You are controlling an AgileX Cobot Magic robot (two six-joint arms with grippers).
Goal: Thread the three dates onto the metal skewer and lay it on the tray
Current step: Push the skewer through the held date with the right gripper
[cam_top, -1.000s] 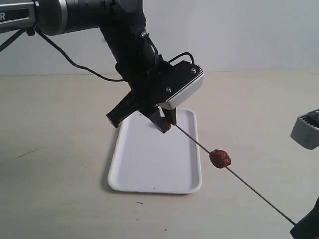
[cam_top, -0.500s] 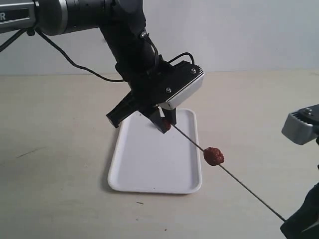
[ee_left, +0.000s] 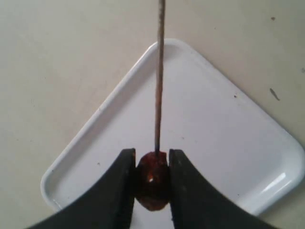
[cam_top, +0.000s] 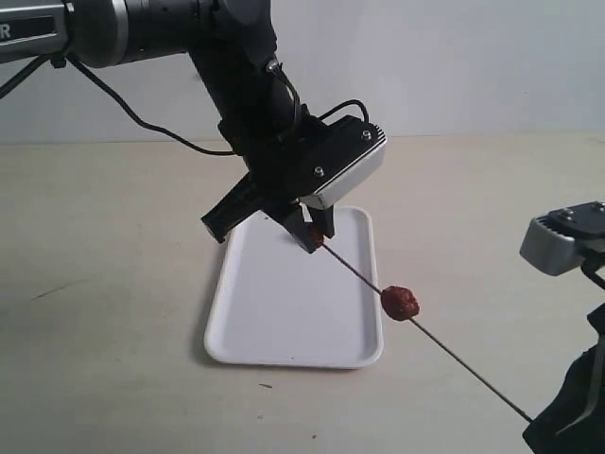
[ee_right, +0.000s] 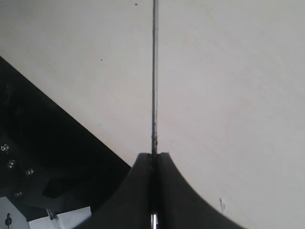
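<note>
Left wrist view: the left gripper (ee_left: pixel 151 167) is pinching one date (ee_left: pixel 152 191) between its two fingers, well above the tray (ee_left: pixel 224 124). The metal skewer (ee_left: pixel 160 71) points straight at that date and its tip touches the top of it. How deep the tip sits inside is hard to tell. The rod runs in a long slanted line away to the right gripper (ee_right: pixel 152 160), whose fingers are pressed tight on its far end. Another date (cam_top: pixel 400 303) sits on the rod between the two grippers. So the next push should go along the rod, from the right arm toward the left one.
</note>
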